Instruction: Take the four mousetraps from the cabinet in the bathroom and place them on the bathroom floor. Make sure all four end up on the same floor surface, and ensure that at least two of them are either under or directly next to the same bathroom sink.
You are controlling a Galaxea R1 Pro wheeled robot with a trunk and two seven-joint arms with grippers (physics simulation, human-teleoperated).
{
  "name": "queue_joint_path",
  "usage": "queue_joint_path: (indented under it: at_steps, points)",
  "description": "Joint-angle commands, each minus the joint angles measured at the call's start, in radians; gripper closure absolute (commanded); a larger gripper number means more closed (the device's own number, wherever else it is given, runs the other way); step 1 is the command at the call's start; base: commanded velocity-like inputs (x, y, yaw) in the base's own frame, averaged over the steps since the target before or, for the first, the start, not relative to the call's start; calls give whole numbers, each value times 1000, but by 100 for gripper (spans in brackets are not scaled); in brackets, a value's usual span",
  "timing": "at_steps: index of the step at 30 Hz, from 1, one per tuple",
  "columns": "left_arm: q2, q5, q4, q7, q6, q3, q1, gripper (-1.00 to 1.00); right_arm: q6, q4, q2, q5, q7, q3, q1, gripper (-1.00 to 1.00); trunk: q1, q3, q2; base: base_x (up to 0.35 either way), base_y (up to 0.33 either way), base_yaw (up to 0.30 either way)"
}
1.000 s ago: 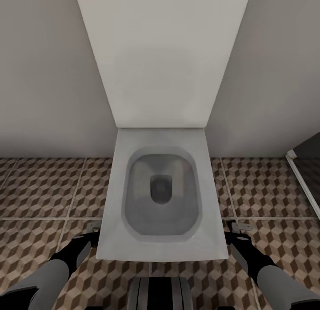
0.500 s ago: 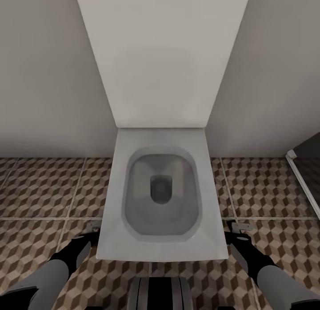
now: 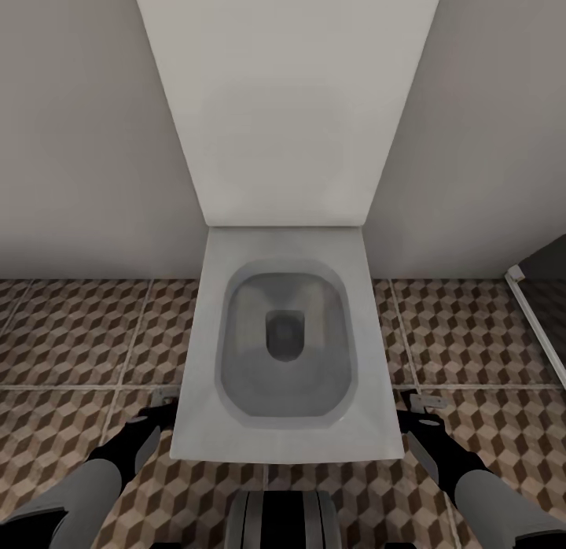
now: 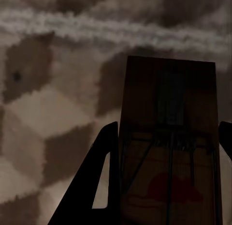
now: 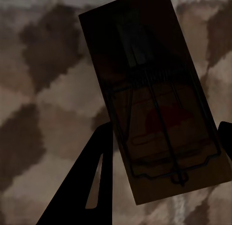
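Cube-patterned floor runs up to a grey wall, with a white toilet square ahead of the robot and no sink or cabinet in sight. Off the toilet's front left corner, the left gripper hangs low over the tiles; in its wrist view a mousetrap sits clamped between the two dark fingers, wire side up. Off the front right corner, the right gripper pinches a second mousetrap, which sits skewed in the jaws. Both traps appear to be carried flat and close to the floor, probably so they can be set down gently, though a spot beside the sink would serve the task better.
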Motion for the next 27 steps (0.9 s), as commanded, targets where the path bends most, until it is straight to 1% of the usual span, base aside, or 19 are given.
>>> queue_joint_path:
  at_steps: [1,15,23,27]
  points:
    - [-1,-3,-4,3,5,2,0,100,5,-2,-1,-10,-5,8,0,100,0,-1,0,0,0,0]
    - [-12,-5,-18,4,3,5,0,100,5,-3,-1,-10,-5,7,0,100,0,-1,0,0,0,0]
    - [-14,-5,-19,4,3,6,0,100,5,-3,-1,-10,-5,7,0,100,3,-31,-2,0,0,0]
    - [-15,-5,-20,4,3,6,0,100,5,-3,-2,-10,-5,8,0,100,3,-31,-2,0,0,0]
